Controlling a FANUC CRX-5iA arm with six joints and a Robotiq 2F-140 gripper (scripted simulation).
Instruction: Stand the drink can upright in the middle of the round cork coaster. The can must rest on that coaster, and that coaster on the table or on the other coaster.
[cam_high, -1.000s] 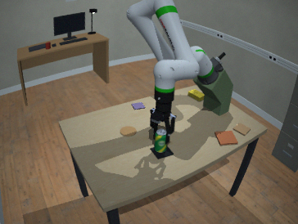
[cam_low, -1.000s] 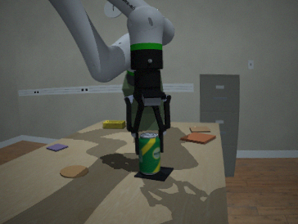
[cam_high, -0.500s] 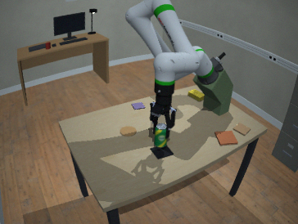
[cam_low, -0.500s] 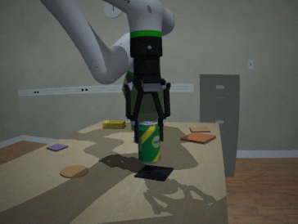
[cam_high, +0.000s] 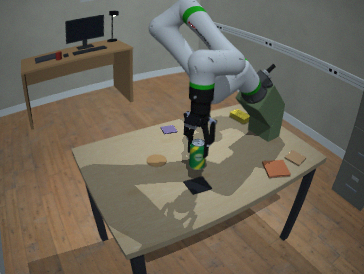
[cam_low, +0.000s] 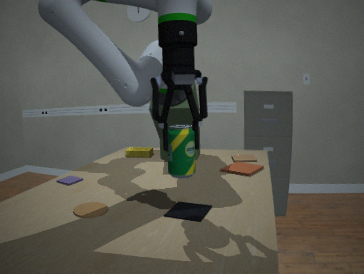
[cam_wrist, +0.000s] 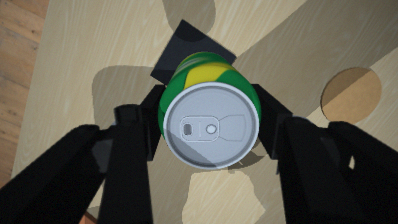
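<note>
My gripper (cam_high: 199, 139) is shut on the green and yellow drink can (cam_high: 197, 155), gripping it near its top. The can hangs upright, lifted clear of the table, as the exterior view shows (cam_low: 182, 152). In the wrist view its silver lid (cam_wrist: 210, 126) sits between my two black fingers. The round cork coaster (cam_high: 156, 160) lies flat on the table to the left of the can, apart from it; it also shows in the exterior view (cam_low: 90, 209) and at the right of the wrist view (cam_wrist: 351, 95). A black square coaster (cam_high: 197, 185) lies on the table just below and in front of the can.
A purple tile (cam_high: 168, 129) lies at the back left of the table. A yellow block (cam_high: 239, 116) lies by the arm's green base (cam_high: 262, 112). An orange tile (cam_high: 276, 168) and a tan tile (cam_high: 295, 158) lie at the right. A grey filing cabinet (cam_low: 267, 142) stands beyond the table.
</note>
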